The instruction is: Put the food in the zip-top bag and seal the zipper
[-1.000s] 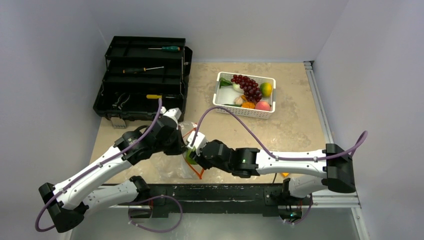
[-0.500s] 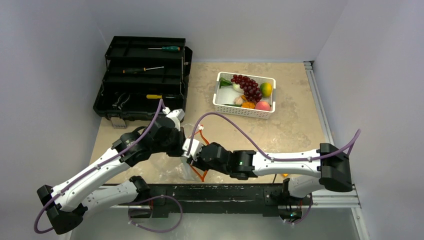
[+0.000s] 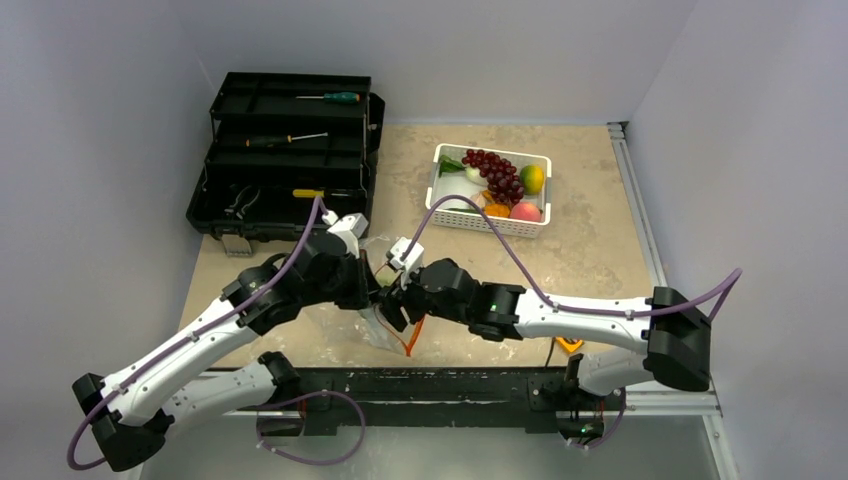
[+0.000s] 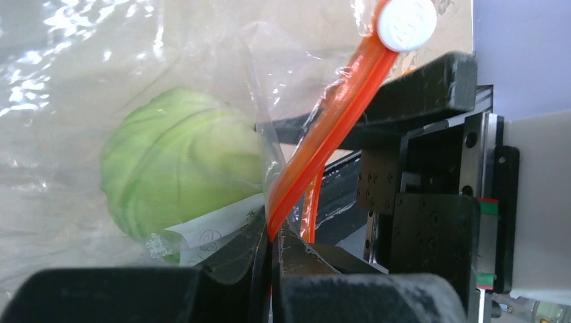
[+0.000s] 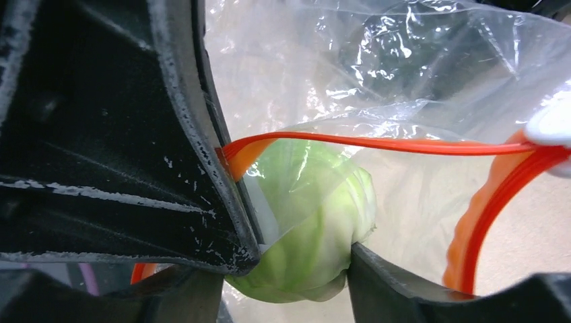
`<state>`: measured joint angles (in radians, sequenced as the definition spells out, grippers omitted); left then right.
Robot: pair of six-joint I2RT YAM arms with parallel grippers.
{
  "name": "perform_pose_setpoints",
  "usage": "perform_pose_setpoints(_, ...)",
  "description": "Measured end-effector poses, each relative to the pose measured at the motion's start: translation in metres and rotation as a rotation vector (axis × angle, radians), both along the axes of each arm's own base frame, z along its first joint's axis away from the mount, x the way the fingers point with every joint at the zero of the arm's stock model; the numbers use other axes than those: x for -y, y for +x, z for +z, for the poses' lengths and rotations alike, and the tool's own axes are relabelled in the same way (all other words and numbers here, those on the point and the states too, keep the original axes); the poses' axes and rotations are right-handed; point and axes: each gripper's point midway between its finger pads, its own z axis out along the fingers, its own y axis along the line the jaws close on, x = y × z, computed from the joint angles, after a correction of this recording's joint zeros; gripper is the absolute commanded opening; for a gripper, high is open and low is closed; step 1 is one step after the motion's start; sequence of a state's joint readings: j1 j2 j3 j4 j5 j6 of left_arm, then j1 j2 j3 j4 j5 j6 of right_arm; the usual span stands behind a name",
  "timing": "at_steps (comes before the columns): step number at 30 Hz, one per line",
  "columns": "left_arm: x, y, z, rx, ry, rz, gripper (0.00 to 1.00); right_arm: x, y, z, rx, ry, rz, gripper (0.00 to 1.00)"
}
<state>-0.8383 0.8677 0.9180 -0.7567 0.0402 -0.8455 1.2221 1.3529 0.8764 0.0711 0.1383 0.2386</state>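
Observation:
The zip-top bag [image 3: 385,330] lies between the two arms near the table's front edge. My left gripper [image 4: 273,235] is shut on the bag's orange-red zipper [image 4: 337,114], holding the mouth up, with the white slider [image 4: 406,23] at the strip's far end. A green cabbage [image 5: 316,222] sits just inside the open mouth, under the zipper [image 5: 377,142]. My right gripper [image 5: 286,289] has both fingertips against the cabbage's sides. From above, the right gripper [image 3: 393,305] meets the left gripper [image 3: 368,292] over the bag. More food stays in the white basket [image 3: 440,190]: grapes [image 3: 495,170], a lemon [image 3: 532,178], a peach [image 3: 525,211].
A black open toolbox [image 3: 285,160] with screwdrivers stands at the back left. The basket is at the back middle. A black rail [image 3: 420,385] runs along the table's near edge just below the bag. A metal rail [image 3: 640,220] borders the table's right side.
My right gripper has turned a little almost in place, with its wrist raised over the bag's mouth. The left gripper has kept its pinch on the zipper and barely shifted.

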Motion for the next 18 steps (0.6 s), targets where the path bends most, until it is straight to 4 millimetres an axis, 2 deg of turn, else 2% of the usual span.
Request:
perform_pose_setpoints(3,-0.004,-0.004,0.001,-0.002,0.000,0.003,0.00,-0.002,-0.003,0.001,-0.011,0.010,0.019,0.80)
perform_pose_setpoints(7,-0.011,-0.008,0.005,0.008,-0.003,0.013,0.00,-0.001,-0.010,0.007,0.001,0.012,0.074,0.86)
perform_pose_setpoints(11,-0.016,-0.005,0.006,0.023,-0.003,0.052,0.00,0.008,-0.018,0.031,0.036,0.044,0.115,0.91)
perform_pose_setpoints(16,-0.025,-0.002,-0.005,0.013,0.034,0.102,0.00,0.019,-0.026,0.065,0.068,0.122,0.142,0.93)
perform_pose_setpoints(18,-0.027,-0.001,-0.008,0.009,0.044,0.117,0.00,0.022,-0.027,0.073,0.073,0.143,0.138,0.93)
